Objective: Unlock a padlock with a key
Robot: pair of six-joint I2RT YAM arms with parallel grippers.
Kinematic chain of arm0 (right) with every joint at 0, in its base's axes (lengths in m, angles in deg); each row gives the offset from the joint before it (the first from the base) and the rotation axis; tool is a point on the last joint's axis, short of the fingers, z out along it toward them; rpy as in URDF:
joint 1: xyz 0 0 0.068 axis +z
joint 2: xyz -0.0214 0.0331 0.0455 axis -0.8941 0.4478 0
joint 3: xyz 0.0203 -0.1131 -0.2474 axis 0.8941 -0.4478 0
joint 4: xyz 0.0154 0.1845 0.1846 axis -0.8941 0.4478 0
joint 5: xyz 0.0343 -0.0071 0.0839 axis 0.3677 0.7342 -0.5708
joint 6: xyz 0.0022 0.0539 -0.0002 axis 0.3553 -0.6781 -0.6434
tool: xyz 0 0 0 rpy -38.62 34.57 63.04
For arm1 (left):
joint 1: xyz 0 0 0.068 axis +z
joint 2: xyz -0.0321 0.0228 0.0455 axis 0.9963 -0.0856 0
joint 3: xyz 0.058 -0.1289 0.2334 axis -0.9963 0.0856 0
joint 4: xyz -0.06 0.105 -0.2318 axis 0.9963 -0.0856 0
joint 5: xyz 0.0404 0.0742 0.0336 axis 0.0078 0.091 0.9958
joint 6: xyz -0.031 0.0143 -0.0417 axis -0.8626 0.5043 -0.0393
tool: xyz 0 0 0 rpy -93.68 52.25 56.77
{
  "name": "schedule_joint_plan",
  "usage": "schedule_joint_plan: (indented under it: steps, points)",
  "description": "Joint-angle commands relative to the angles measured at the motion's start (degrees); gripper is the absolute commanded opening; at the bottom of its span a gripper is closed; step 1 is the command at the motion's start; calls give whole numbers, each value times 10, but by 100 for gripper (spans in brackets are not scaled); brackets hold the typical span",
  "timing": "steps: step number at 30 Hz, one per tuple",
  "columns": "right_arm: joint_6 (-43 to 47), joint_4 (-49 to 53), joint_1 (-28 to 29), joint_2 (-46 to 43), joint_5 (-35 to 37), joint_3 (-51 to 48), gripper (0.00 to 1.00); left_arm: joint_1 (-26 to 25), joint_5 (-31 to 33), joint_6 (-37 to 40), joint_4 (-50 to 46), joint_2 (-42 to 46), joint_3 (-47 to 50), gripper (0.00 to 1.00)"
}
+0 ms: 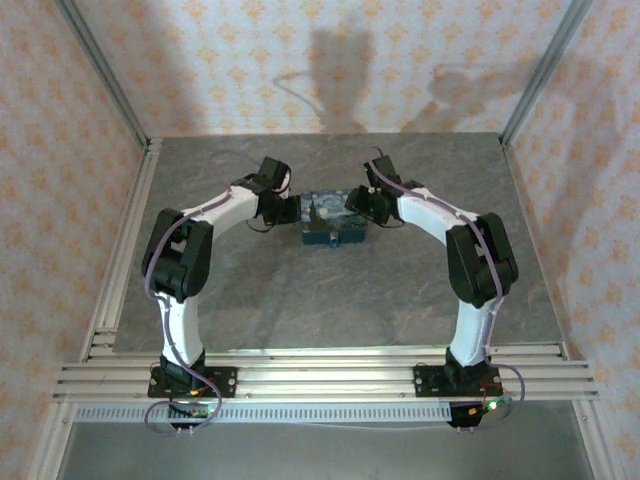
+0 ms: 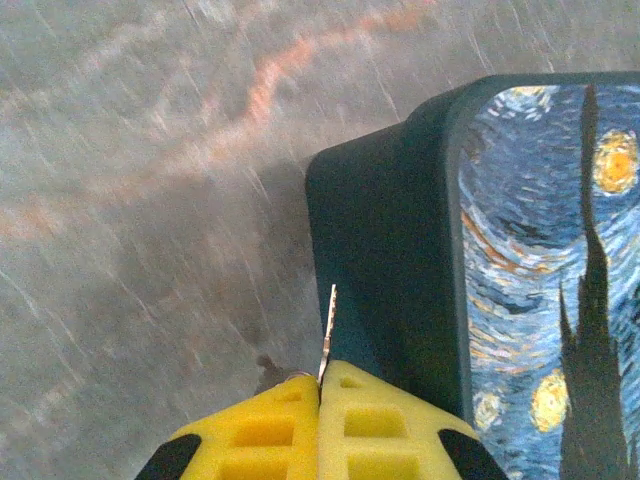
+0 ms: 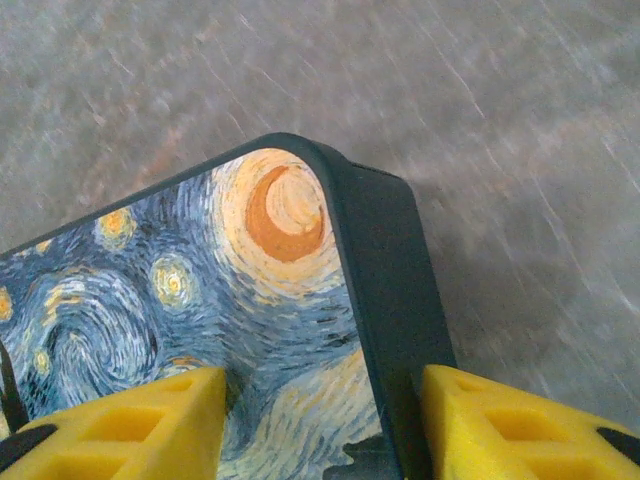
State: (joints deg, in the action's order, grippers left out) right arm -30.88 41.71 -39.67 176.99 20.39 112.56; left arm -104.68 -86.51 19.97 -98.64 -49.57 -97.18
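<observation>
While clamped, key [image 2: 328, 332] points straight forward.

Under my left pincer [image 2: 320, 378] lies a grey, stone-look table [image 2: 130, 250], scratched pale, with a rusty vein running ahead and to the left. The same slab spreads past my right pincer [image 3: 320, 400]. Beyond both stands the back wall [image 1: 240, 60], cream paper with orange flower motifs and blurred shadows. Matching side walls [image 1: 50, 200] flank them, with aluminium posts [image 1: 105, 75] in the corners.
</observation>
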Motion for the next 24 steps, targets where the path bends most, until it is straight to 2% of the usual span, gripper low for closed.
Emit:
schedule_joint_plan:
  steps: [1,4,7,12,18,21,24]
  points:
    - [-8,31,14,-41,22,-32,57,-18,1,-24,47,59,45,0]
    - [9,75,14,-75,47,-13,60,-15,23,-14,43,80,67,0]
    - [16,101,14,-116,61,-2,64,4,14,-5,41,90,82,0]
    - [33,99,31,-196,67,-43,68,41,11,1,65,148,145,0]
    - [67,68,150,-246,179,-136,65,55,19,14,64,237,218,0]
    - [53,23,201,-235,215,-179,62,55,21,12,70,282,254,0]
    - [31,-13,223,-195,239,-196,60,55,24,9,76,320,291,0]
